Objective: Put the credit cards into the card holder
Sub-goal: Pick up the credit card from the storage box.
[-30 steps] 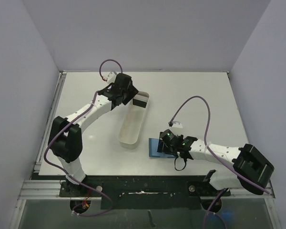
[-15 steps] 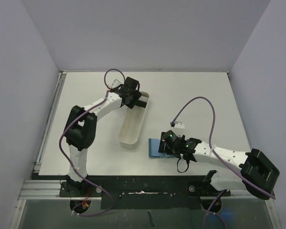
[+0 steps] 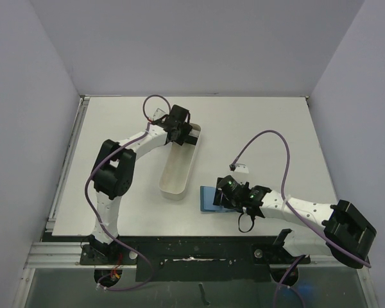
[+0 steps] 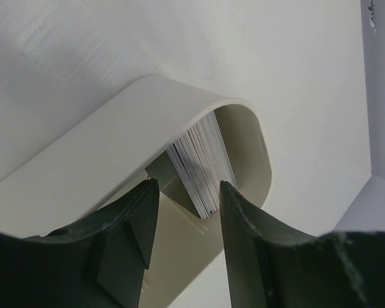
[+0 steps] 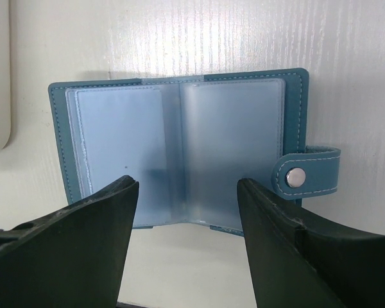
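The credit cards (image 4: 202, 167) stand on edge as a tight stack in the rounded far end of a long white tray (image 4: 102, 147). My left gripper (image 4: 189, 192) is open and straddles the stack's near end. The stack sits close to the right finger, with a gap on the left. From above, the left gripper (image 3: 181, 131) covers only part of the dark cards (image 3: 193, 136). The teal card holder (image 5: 179, 147) lies open flat on the table, clear pockets up, snap tab (image 5: 307, 177) to the right. My right gripper (image 5: 187, 196) hangs open over its near edge, empty.
The white tray (image 3: 177, 172) runs diagonally from the table's middle towards the back. The card holder (image 3: 210, 198) lies just right of its near end. A purple cable with a small white tag (image 3: 242, 169) arcs above the right arm. Grey walls enclose the table.
The left arm has swung its gripper a little right over the tray's far end, and its jaws have narrowed slightly. The right arm has hardly moved.
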You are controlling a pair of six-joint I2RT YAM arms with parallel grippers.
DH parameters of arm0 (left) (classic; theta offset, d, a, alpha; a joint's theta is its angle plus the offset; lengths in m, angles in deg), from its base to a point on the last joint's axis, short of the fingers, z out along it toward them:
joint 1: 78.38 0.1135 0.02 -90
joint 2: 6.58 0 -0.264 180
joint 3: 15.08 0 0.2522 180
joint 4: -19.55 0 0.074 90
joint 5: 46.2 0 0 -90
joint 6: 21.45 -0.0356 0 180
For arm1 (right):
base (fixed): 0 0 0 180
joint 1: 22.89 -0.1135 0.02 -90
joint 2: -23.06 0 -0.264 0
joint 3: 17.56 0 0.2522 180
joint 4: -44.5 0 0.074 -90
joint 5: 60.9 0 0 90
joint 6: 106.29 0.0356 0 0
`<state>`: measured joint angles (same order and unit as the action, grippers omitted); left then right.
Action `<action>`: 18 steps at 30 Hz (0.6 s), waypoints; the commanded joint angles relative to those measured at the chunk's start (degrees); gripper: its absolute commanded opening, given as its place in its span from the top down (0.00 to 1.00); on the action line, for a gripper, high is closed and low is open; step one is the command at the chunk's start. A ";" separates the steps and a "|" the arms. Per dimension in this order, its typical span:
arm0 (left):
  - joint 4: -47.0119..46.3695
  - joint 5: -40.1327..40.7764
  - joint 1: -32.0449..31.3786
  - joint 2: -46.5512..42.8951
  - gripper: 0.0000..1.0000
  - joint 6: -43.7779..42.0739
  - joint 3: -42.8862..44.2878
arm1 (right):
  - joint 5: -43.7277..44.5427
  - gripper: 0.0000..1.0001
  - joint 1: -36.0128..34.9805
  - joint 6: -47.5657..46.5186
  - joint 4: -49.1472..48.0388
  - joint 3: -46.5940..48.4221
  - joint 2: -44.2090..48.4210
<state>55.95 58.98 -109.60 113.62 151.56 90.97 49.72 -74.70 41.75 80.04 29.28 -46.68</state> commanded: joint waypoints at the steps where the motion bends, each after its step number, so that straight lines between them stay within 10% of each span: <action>1: -4.24 0.74 0.79 1.16 0.60 0.72 1.31 | 2.25 0.36 -0.27 0.82 -0.51 -0.30 1.18; 18: -3.43 0.21 1.08 1.31 0.63 3.83 -1.18 | 2.84 0.36 -0.28 1.02 -0.07 -0.56 2.23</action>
<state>53.22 58.54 -109.28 114.52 153.72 90.82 49.97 -74.70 42.26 80.22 29.06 -46.40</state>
